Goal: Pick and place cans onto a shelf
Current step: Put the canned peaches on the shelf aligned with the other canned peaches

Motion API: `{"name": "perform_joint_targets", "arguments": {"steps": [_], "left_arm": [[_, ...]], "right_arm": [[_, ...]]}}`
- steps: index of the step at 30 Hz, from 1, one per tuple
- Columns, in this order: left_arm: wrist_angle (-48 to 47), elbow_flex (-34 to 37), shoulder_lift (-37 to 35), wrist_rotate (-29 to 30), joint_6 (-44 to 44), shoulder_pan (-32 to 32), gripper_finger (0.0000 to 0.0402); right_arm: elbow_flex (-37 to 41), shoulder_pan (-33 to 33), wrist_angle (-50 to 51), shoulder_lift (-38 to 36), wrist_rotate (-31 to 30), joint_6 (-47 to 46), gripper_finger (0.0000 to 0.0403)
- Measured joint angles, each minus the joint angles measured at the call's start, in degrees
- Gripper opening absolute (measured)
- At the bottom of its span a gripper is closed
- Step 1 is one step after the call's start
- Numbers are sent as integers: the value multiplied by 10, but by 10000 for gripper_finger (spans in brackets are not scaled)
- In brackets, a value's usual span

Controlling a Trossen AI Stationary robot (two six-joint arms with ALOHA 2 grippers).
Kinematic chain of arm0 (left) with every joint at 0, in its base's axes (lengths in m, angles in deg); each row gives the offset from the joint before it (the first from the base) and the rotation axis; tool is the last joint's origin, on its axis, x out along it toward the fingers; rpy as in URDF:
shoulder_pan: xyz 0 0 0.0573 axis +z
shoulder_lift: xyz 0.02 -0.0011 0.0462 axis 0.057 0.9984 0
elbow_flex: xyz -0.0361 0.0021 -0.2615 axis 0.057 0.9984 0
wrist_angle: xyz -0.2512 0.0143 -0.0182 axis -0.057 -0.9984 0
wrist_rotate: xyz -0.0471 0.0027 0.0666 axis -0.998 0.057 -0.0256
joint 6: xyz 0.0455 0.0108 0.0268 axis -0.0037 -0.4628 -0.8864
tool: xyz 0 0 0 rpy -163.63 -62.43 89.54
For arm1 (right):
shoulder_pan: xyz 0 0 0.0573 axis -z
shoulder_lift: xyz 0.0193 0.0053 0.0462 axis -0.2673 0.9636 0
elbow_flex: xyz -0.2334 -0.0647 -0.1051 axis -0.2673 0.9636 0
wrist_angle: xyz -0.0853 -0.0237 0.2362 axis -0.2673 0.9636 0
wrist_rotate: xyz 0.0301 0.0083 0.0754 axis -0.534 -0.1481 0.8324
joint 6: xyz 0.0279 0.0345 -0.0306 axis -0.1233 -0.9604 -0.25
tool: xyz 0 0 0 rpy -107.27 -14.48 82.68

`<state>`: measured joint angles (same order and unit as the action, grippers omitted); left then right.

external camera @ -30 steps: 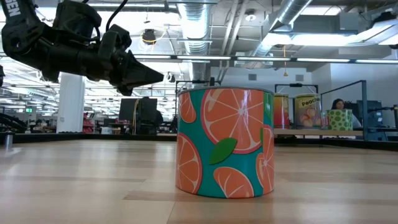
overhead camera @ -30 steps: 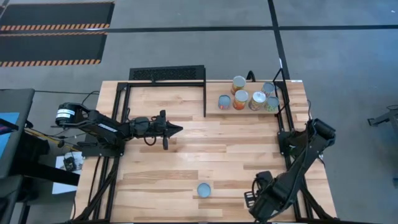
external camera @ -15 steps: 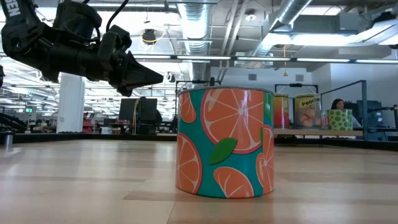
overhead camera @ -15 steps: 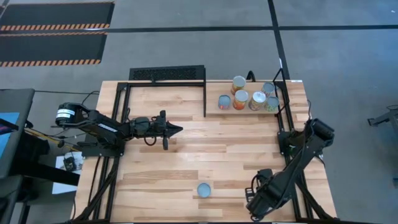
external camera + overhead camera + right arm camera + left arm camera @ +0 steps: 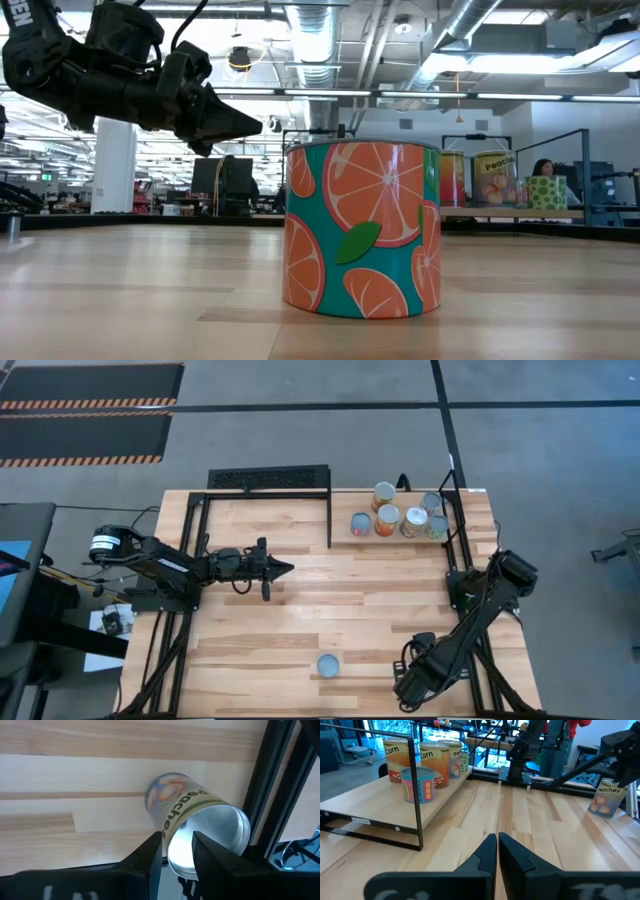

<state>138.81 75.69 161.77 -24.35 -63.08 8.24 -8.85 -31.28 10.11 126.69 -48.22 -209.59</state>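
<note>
Several cans point(image 5: 400, 515) stand upright on the low wooden shelf point(image 5: 380, 815) at the table's far right. One pale-blue-topped can point(image 5: 328, 665) with an orange-slice label point(image 5: 360, 230) stands alone near the front edge. A Peaches can point(image 5: 200, 825) stands by the right frame; it also shows in the left wrist view point(image 5: 605, 800). My right gripper point(image 5: 177, 840) is open just above that can's silvery top, at its edge, with no touch that I can see. My left gripper point(image 5: 290, 568) is shut and empty, held above the table's left middle.
Black metal frames stand at the far left point(image 5: 268, 478) and along the table's right side point(image 5: 280, 780), close beside the Peaches can. Bare wood lies between the arms at the table's middle point(image 5: 370, 600). A person point(image 5: 545, 168) shows in the room behind.
My right arm has sunk a little and its gripper has crept toward the table's left near the front edge. My left arm and the cans have kept still.
</note>
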Motion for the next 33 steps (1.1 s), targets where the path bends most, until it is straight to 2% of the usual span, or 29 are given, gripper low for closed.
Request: {"name": "perform_joint_targets", "arguments": {"steps": [11,21,25,33], "left_arm": [[-2,0,0,0,0,0,6],[-5,0,0,0,0,0,6],[-5,0,0,0,0,0,6],[-6,0,0,0,0,0,6]], "right_arm": [[0,10,0,3,0,5,94],[0,16,-2,3,3,7,92],[0,22,-5,13,28,4,92],[0,21,-13,11,22,5,92]]}}
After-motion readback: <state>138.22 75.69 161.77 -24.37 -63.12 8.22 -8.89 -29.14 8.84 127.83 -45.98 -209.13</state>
